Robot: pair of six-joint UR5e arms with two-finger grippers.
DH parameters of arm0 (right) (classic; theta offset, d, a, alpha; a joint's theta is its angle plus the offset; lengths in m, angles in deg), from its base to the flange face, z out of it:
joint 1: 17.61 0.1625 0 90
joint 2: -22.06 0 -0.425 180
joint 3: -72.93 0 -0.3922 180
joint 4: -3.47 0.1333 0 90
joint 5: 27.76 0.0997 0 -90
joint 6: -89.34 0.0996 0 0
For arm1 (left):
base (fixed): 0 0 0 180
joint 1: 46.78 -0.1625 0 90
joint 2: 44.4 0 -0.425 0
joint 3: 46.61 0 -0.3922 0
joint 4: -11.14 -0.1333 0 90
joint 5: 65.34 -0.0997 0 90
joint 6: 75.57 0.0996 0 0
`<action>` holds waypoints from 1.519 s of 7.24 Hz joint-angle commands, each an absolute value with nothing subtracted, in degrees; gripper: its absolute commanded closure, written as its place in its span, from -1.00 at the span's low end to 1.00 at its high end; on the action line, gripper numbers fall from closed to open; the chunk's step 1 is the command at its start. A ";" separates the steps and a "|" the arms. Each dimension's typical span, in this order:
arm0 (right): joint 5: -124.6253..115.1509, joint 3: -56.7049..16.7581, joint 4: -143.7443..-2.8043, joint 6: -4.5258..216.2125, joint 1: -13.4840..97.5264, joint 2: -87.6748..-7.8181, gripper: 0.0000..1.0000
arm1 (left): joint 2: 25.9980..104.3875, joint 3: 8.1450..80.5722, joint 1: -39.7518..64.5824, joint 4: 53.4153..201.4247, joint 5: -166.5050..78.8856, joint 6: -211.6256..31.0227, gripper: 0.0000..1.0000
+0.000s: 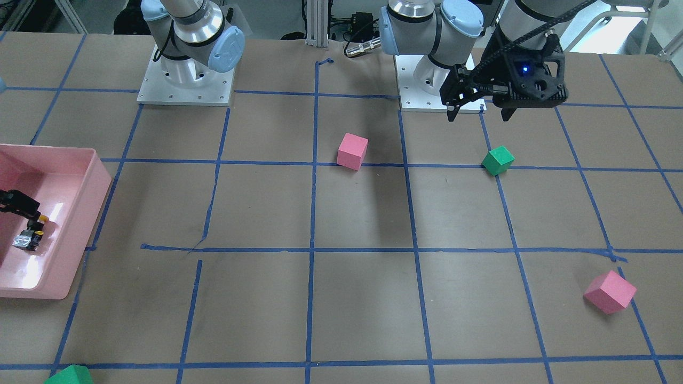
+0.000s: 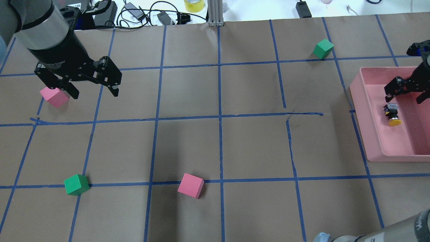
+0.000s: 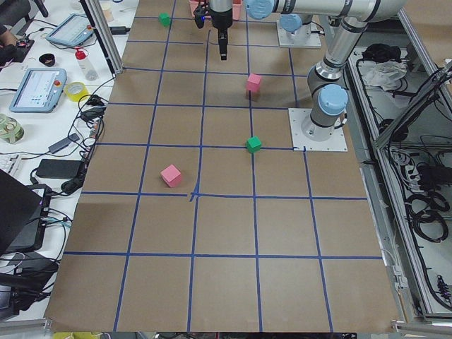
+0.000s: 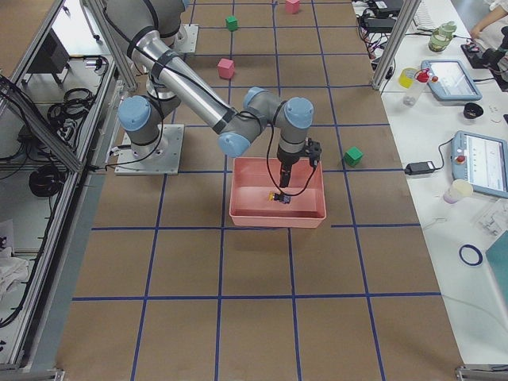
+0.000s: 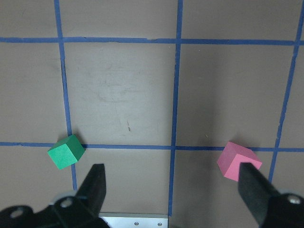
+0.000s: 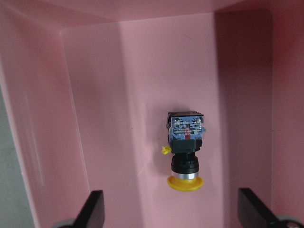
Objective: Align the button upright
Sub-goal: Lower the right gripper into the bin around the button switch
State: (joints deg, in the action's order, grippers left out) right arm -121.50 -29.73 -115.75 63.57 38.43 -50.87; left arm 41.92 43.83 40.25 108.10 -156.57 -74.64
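Right pincer point(image 2: 404, 98) hangs spread over the button point(image 6: 186, 152), lying sideways in the bin point(image 6: 95, 95), poised to grab and stand it; left pincer point(image 2: 95, 93) idles, spread.

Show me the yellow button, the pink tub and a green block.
button point(image 6: 185, 159): right wrist view, on its black neck.
pink bin point(image 2: 368, 127): overhead view, on its side wall.
green cube point(image 5: 66, 152): left wrist view, on its middle.

Brown table point(image 2: 255, 148) — blue tape grid point(image 2: 220, 117)
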 commanded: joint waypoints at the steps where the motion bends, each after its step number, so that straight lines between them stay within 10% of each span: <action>1: -121.54 -29.90 -119.64 63.15 38.20 -48.35 -0.97 | 41.99 44.18 40.32 108.35 -156.57 -74.60 -1.00; 11: -116.28 -32.27 -127.48 60.80 37.94 -45.09 -0.98 | 42.26 44.53 40.32 107.73 -156.49 -74.60 -1.00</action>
State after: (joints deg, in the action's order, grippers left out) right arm -118.66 -32.26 -127.35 62.56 37.93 -45.29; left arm 42.22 44.53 40.33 107.80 -156.52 -74.60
